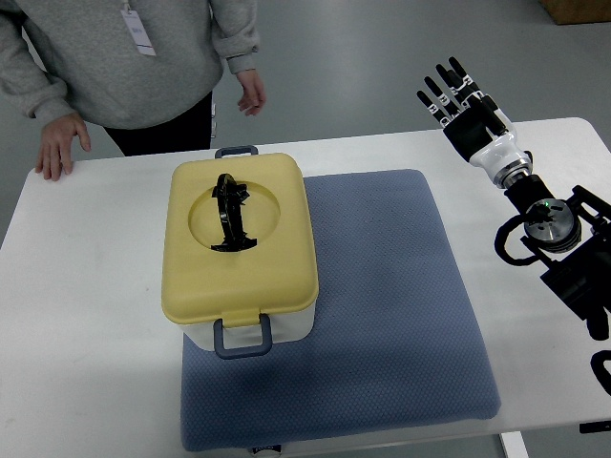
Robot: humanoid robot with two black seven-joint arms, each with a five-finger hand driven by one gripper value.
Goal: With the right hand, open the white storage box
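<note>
Storage box [241, 250], yellow lid shut, on blue mat [382, 315], long axis running near-to-far. Right hand [468, 110]: fingers spread, empty, well apart to the box's right; the nearer arm.

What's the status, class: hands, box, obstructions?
Right hand open, raised clear of the storage box. Left hand not in view. Yellow lid on, latches down. Person's hand resting on table edge.
</note>
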